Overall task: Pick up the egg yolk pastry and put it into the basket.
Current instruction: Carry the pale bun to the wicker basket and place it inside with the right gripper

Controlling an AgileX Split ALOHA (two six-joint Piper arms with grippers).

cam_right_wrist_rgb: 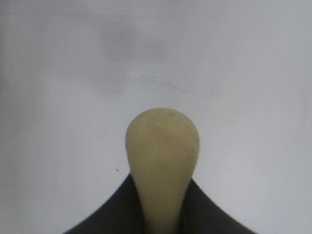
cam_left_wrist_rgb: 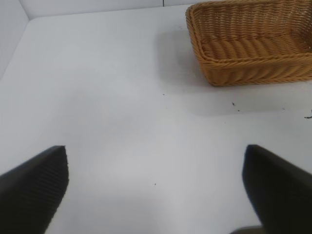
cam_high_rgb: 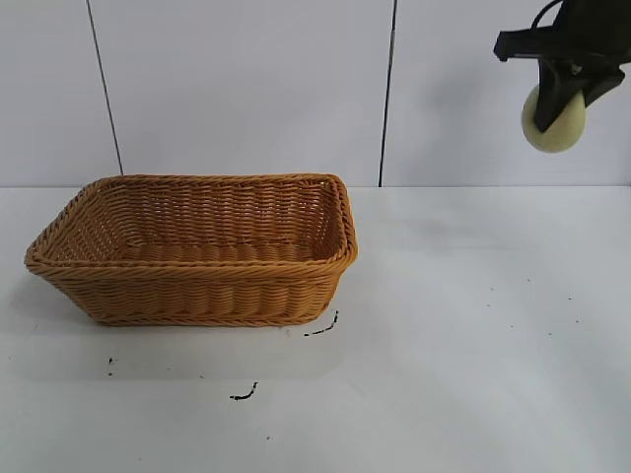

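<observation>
Wall point(cam_high_rgb: 246, 89): pale panels, two dark vertical seams.
Table point(cam_high_rgb: 473, 325): white, a few small black marks point(cam_high_rgb: 320, 328).

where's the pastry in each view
Exterior view: the pastry is at top right, clamped in the right gripper, high above the table.
Left wrist view: not in it.
Right wrist view: the pastry is at bottom centre, squeezed between the dark jaws.
Shared landmark: the white table shows in all three; the basket only in the exterior and left wrist views.
</observation>
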